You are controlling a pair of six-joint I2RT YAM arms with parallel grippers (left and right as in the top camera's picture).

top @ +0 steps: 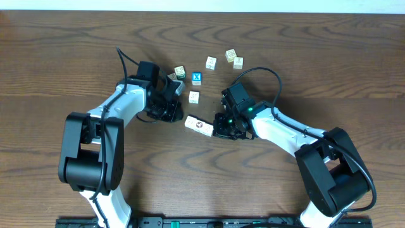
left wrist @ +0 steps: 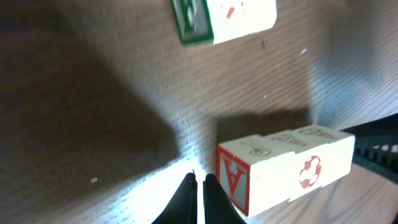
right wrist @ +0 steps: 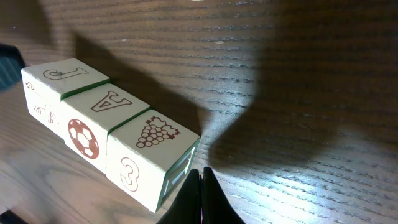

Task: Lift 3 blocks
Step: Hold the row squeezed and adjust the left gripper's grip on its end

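Overhead view: row of three cream-white wooden cubes (top: 199,126), end to end, flat on the dark wood-grain counter (top: 76,50), midway between the two arms. Left jaws pressed together, tips just beside the row's red-A end face in the left wrist view; touching or not, cannot tell. Right jaws likewise together, tips just beside the opposite, green-edged end under the grape picture in the right wrist view. Nothing clamped in either pair.

Judged step: pinching the row lengthwise between the two closed tips, then raising it as one bar. Advice: set each tip on the middle of its end face, not an edge. Push inward evenly from both sides along the row's long line. Raise both arms together, level and at one pace. Uneven push likely to buckle the row at a joint or skid it across the grain. Keep clear of the loose cream cube (top: 193,97) and the blue-faced cube with white X (top: 197,78) near by.

No container in view; all cubes bare on the counter.
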